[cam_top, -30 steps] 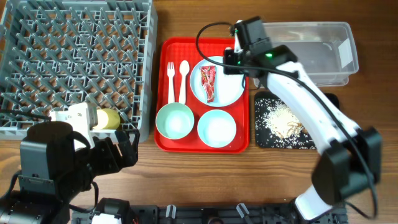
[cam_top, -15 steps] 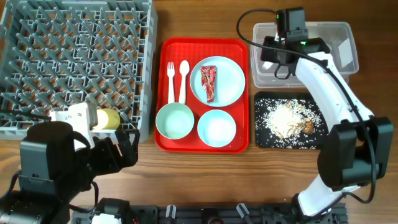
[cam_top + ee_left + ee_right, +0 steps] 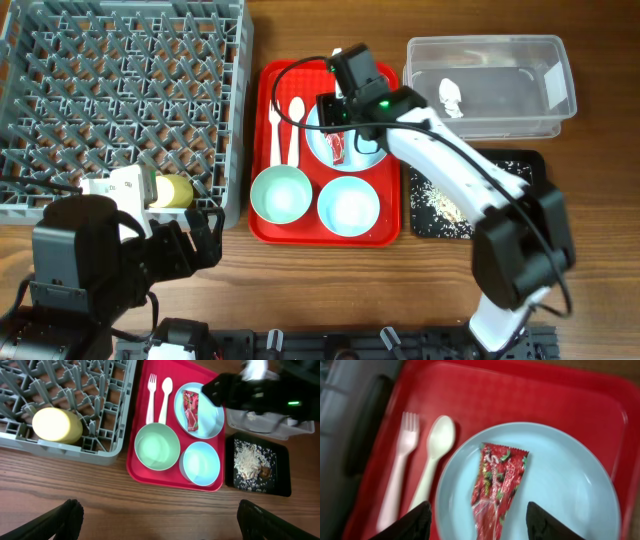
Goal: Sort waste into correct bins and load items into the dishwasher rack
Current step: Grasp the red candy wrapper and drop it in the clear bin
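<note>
While the right gripper (image 3: pixel 340 125) is hovering over the pale blue plate (image 3: pixel 318 150) in the overhead view, the red wrapper (image 3: pixel 337 148) is lying on that plate just beneath it, all on the red serving tray (image 3: pixel 262 150). The white fork (image 3: pixel 275 125) and spoon (image 3: pixel 294 125) are lying side by side left of the plate, and the green bowl (image 3: pixel 281 194) and blue bowl (image 3: pixel 348 205) are sitting along the tray's near edge. The yellow-green cup (image 3: pixel 175 192) is lying on its side inside the grey rack (image 3: pixel 240 120), by the corner closest to the tray. The crumpled white scrap (image 3: pixel 450 95) is resting in the clear tub (image 3: pixel 490 40), and the food bits (image 3: pixel 440 200) are sitting in the black tray (image 3: pixel 520 165), partly hidden by the arm. From the left wrist, the left gripper (image 3: pixel 162 520) is hanging over the wooden table (image 3: pixel 150 505), fingers spread wide and gripping nothing. From the right wrist, the dark fingers (image 3: pixel 415 520) are standing wide apart — the wrapper's lower end is lying between them, not pinched.
</note>
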Robot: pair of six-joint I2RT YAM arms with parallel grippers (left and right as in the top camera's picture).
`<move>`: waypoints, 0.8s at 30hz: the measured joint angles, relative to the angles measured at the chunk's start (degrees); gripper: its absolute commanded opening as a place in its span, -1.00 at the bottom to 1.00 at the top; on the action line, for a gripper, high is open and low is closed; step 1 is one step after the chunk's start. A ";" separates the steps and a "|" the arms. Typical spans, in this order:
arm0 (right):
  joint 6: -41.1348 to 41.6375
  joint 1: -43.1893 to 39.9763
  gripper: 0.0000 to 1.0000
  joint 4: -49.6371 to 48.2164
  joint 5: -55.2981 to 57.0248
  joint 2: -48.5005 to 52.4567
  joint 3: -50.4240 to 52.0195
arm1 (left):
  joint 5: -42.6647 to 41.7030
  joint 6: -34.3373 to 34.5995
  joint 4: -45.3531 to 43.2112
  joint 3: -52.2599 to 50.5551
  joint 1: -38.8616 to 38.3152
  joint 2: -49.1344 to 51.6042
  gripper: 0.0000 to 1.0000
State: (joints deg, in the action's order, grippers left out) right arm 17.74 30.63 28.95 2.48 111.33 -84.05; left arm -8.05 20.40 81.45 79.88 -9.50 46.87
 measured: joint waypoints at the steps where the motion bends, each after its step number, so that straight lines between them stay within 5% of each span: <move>1: 0.37 -0.09 0.10 -0.90 0.66 2.93 0.00 | 0.00 0.00 -0.02 0.00 0.00 0.00 1.00; 3: 0.87 -0.20 0.01 -1.29 1.29 6.62 0.00 | 0.00 0.00 0.00 0.00 0.00 0.00 1.00; 6: 1.57 -0.17 -0.57 -1.16 1.44 10.34 0.02 | 0.00 0.00 0.00 0.00 0.00 0.00 1.00; 7: 1.60 -0.17 -0.91 -1.20 1.44 10.49 0.02 | 0.00 0.00 0.00 0.00 0.00 0.00 1.00; 17: 1.70 -5.77 -0.92 2.43 0.90 0.44 0.24 | 0.00 0.00 0.00 0.00 0.00 0.00 1.00; 23: 1.62 -21.46 -0.91 1.92 1.03 -14.38 -0.83 | 0.00 0.00 0.00 0.00 0.00 0.00 1.00; 24: 0.92 -23.82 -0.68 2.25 0.98 -13.68 -0.81 | 0.00 0.00 0.00 0.00 0.00 0.00 1.00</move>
State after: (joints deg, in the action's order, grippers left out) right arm 18.65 6.81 31.20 3.46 97.65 -84.86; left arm -8.05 20.40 81.45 79.88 -9.50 46.87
